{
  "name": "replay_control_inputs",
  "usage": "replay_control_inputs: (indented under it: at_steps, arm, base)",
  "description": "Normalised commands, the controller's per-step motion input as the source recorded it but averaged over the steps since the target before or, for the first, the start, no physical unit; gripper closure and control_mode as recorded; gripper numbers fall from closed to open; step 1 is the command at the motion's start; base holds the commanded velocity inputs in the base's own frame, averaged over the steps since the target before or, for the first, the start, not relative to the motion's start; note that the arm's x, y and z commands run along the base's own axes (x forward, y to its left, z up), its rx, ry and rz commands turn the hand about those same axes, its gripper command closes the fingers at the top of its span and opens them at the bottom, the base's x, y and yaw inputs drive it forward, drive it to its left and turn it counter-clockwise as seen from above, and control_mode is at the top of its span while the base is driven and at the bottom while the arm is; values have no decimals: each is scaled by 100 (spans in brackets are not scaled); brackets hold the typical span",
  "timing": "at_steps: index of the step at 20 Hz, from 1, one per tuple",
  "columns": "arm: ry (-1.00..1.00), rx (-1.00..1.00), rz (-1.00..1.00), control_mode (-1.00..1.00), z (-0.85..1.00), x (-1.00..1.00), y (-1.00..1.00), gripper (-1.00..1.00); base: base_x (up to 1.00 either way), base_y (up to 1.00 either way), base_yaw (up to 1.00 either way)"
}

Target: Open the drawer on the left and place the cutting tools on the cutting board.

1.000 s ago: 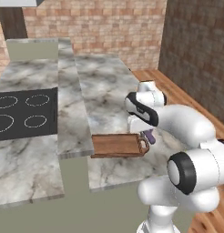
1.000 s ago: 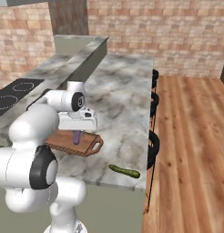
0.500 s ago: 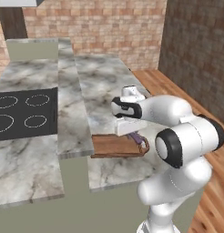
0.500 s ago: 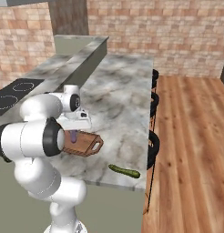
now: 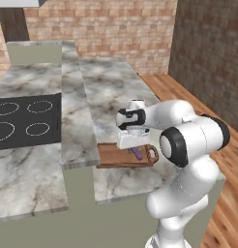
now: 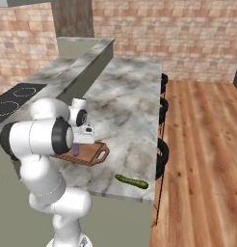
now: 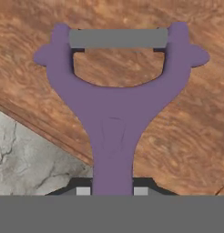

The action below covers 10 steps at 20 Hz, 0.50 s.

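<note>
Gripper [image 7: 112, 191] clamped on the handle of a purple peeler [image 7: 116, 104], one dark finger [image 7: 82, 189] pressed to each side of the stem with no gap. Y-shaped head with a grey blade bar across the top, hanging over the brown wood of the cutting board [image 7: 177, 136]. Whether touching the wood or just above it, cannot tell. Board edge running diagonally at lower left of the hand view, grey marble counter [image 7: 27, 159] beyond it.

From the left base view: gripper [image 5: 132, 144] low over the board [image 5: 111, 155], peeler [image 5: 136, 153] poking out beneath toward the loop-handle end. Board lying flat near the front edge of the counter [image 5: 106, 92], black cooktop [image 5: 24, 121] well apart to the left.

From the right base view: gripper [image 6: 84, 135] at the board [image 6: 89, 154], a sliver of purple [image 6: 75, 150] beside the arm. Green cucumber [image 6: 131, 181] on the counter [image 6: 130, 106], near the front edge, apart from the board.
</note>
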Motion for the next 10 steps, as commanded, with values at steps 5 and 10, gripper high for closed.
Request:
replay_control_inputs:
  at_steps: [5, 10]
  arm:
    - [0, 4, 0, -100, -17, 48, 32, 100]
    - [0, 0, 0, -100, -7, 31, 21, 100]
  base:
    - [0, 0, 0]
    - [0, 0, 0]
